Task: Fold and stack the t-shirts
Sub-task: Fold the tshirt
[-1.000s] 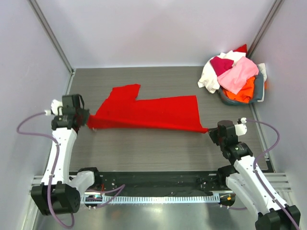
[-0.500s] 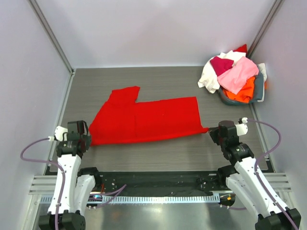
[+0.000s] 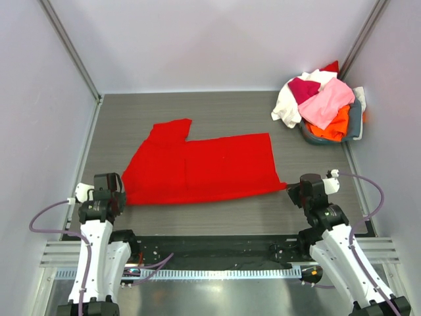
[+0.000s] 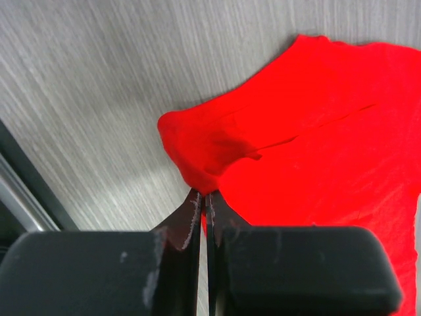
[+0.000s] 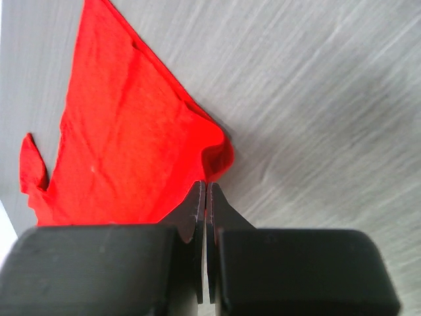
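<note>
**Red t-shirt [image 3: 197, 168], pinched at both near corners**

Lies on the table [image 3: 217, 112] with its near edge held up, centre-left. Wrist views show the grips: left gripper [image 4: 202, 197] clamped tight on the near-left corner; right gripper [image 5: 206, 187] likewise on the near-right corner. Top view alone shows grey basket [image 3: 356, 122], far right, heaped with pink, white, magenta, orange t-shirts [image 3: 322, 99].
</note>
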### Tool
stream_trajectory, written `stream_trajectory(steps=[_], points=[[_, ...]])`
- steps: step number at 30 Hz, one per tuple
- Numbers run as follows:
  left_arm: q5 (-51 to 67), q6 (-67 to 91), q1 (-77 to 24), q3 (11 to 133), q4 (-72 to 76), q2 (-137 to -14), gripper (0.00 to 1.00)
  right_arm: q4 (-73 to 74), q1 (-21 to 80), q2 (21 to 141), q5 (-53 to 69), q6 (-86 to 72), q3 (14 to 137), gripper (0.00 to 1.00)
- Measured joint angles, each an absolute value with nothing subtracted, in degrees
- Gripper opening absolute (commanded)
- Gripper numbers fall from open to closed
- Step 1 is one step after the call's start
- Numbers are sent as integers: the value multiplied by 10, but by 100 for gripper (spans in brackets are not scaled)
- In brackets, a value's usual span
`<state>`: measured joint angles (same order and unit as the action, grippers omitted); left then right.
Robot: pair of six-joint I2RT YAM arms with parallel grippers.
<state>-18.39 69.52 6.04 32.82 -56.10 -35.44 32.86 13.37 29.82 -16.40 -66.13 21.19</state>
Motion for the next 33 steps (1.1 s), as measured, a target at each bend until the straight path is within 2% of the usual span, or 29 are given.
stream_trajectory(steps=[1,2,3,5,10,12,15,17,23,28,33], points=[[-183,699,60,328,-565,-353,6,335,134,294,-162,-661,209,6],[-182,701,60,328,-569,-351,13,342,134,290,-160,-663,209,14],[-180,704,60,328,-573,-349,21,348,134,287,-158,-665,209,29],[-177,707,61,329,-583,-342,47,359,134,281,-155,-667,209,54],[-176,711,62,369,-626,-338,61,382,133,274,-146,-664,210,55],[-180,700,62,406,-640,-334,69,391,133,271,-146,-657,216,53],[-181,671,62,461,-632,-331,71,389,133,286,-144,-630,241,48],[-171,638,62,483,-609,-344,77,371,133,329,-135,-593,272,47],[-94,545,64,526,-518,-507,76,322,133,549,-83,-456,405,44],[-37,503,64,535,-408,-636,84,276,133,687,-66,-370,476,49],[7,492,63,573,-311,-747,85,239,133,788,-73,-317,543,51]])
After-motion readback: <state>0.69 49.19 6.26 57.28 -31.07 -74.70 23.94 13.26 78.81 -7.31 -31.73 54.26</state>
